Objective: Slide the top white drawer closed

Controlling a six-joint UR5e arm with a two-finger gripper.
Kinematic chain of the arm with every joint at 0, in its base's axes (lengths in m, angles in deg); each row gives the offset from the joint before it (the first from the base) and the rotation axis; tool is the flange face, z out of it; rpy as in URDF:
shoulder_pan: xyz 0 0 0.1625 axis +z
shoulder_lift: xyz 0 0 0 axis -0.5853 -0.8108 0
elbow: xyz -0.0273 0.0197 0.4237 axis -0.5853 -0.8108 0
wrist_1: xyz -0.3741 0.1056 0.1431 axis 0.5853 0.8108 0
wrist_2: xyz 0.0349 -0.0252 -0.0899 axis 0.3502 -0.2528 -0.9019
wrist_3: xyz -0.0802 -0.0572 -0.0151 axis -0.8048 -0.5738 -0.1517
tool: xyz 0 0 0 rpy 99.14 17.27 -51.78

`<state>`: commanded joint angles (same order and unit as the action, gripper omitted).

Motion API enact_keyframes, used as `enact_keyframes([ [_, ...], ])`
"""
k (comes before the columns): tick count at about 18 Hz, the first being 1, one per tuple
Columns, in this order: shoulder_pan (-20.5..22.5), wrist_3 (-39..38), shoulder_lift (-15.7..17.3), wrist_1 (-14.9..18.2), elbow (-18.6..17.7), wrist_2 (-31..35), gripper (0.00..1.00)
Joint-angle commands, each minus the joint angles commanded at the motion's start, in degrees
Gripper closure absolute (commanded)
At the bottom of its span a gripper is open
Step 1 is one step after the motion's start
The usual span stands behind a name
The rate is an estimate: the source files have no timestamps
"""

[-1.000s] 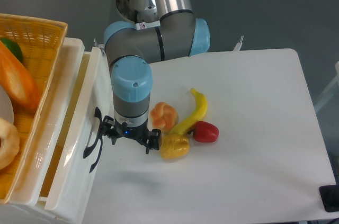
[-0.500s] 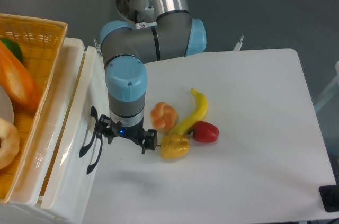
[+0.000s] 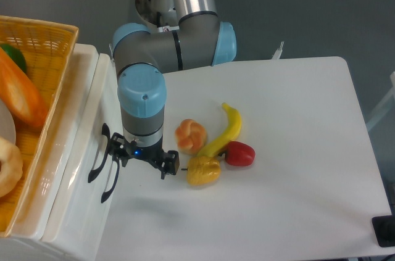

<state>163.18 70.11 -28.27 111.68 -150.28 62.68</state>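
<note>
White tabletop point(image 3: 296, 150) holds the gripper point(image 3: 143, 161), fingers spread, pressed beside the black handle point(image 3: 102, 162) of the top white drawer point(image 3: 80, 168) at left, nearly shut. Push straight, level, finishing flush.

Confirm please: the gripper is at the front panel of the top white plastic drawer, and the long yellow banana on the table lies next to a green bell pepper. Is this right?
One detail is wrong. In the fixed camera view, the bell pepper beside the long yellow banana is red, not green. The rest holds: the gripper is at the front panel of the top white plastic drawer, near its black curved handle.
</note>
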Motion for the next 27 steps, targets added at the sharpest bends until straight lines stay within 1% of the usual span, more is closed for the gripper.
enact_keyframes([
  [7,0.35,0.35,0.35,0.0,0.17,0.17,0.0],
  [9,1.23,1.58,0.35,0.0,0.53,0.26,0.0],
  [11,2.98,3.77,0.44,0.0,0.7,0.79,0.0],
  [13,4.65,8.32,0.53,0.0,0.88,2.28,0.0],
  [16,7.11,16.93,2.02,0.0,0.97,4.3,0.0],
  [19,9.75,25.55,2.98,0.0,2.28,5.18,0.0],
  [21,10.98,31.26,3.25,0.09,2.9,7.98,0.0],
  [22,11.6,34.33,3.43,0.17,3.42,10.69,0.0],
  [24,12.48,39.44,4.83,0.09,2.99,15.01,0.0],
  [25,13.18,41.29,5.27,0.17,2.9,15.99,0.0],
  [27,15.37,44.28,5.8,0.26,2.38,15.82,0.0],
])
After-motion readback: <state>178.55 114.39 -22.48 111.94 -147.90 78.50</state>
